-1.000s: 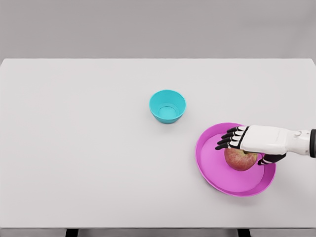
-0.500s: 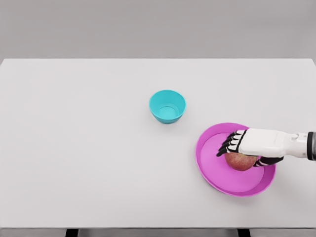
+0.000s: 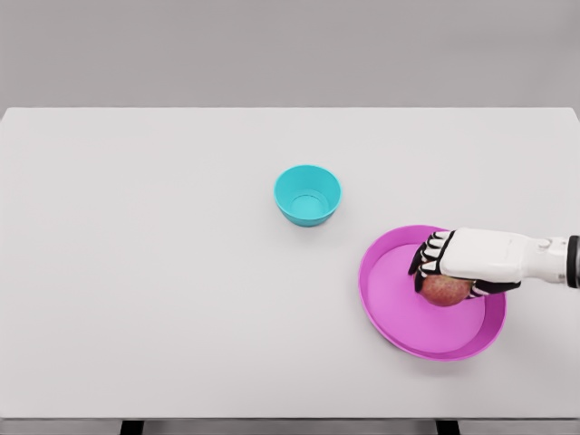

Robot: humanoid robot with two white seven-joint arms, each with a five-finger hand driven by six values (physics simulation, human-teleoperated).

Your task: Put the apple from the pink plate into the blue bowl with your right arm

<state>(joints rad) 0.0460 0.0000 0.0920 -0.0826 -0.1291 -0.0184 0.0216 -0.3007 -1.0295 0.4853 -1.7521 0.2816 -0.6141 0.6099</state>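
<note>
Head view: robot hand (image 3: 450, 263) around apple (image 3: 444, 290)

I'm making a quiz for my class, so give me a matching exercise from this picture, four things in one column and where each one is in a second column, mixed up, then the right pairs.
Column one:
1. apple
2. blue bowl
3. pink plate
4. right hand

Column two:
A. alone near the middle of the table, nothing in it
B. on the plate, mostly covered from above
C. at the table's right side, near the front edge
D. curled over the fruit, arm entering from the right edge

Pairs: 1-B, 2-A, 3-C, 4-D
</note>
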